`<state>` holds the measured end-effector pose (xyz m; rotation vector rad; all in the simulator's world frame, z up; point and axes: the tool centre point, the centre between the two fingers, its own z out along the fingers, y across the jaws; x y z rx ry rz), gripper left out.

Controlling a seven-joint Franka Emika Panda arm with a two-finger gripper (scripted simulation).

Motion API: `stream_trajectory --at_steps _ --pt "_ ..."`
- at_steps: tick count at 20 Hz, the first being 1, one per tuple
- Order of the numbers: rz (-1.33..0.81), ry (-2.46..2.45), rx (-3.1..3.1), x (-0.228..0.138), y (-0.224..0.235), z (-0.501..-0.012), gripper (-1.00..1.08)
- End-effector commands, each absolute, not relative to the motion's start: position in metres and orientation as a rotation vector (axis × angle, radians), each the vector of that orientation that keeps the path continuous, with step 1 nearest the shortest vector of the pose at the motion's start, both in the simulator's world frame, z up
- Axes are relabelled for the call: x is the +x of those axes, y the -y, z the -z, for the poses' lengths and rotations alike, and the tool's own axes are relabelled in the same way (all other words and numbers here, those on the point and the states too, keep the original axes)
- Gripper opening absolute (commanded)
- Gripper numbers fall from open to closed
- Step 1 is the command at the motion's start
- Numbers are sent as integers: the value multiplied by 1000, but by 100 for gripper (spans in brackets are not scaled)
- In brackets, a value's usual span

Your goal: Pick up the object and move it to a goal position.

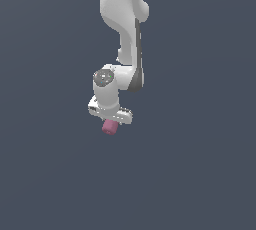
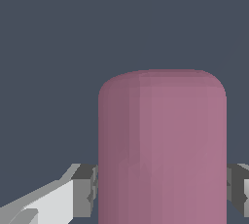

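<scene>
The object is a short pink-mauve cylinder [image 1: 109, 127]. It sticks out just below my white gripper [image 1: 110, 122] in the exterior view. In the wrist view the cylinder [image 2: 163, 150] fills the middle of the picture, and a grey finger pad [image 2: 85, 189] presses on one side of it while the other pad [image 2: 238, 189] presses on the opposite side. My gripper [image 2: 162, 191] is shut on the cylinder. The fingertips are hidden behind the hand in the exterior view.
The white arm [image 1: 125, 24] comes down from the top of the exterior view to the hand. Around it is a plain dark grey-blue background [image 1: 200, 174] with no other objects and no visible goal marker.
</scene>
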<state>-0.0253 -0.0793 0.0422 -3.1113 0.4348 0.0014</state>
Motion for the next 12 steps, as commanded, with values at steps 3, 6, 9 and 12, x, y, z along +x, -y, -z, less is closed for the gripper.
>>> stream_trajectory --at_steps 3,6,9,12 --pt "0 -435 -3111 -25 80 -41 -100" --pt "0 -435 -3111 -25 80 -41 -100" --pt "0 -435 -3111 -25 80 -41 -100" --pt "2 -436 -3111 -25 81 -44 -100"
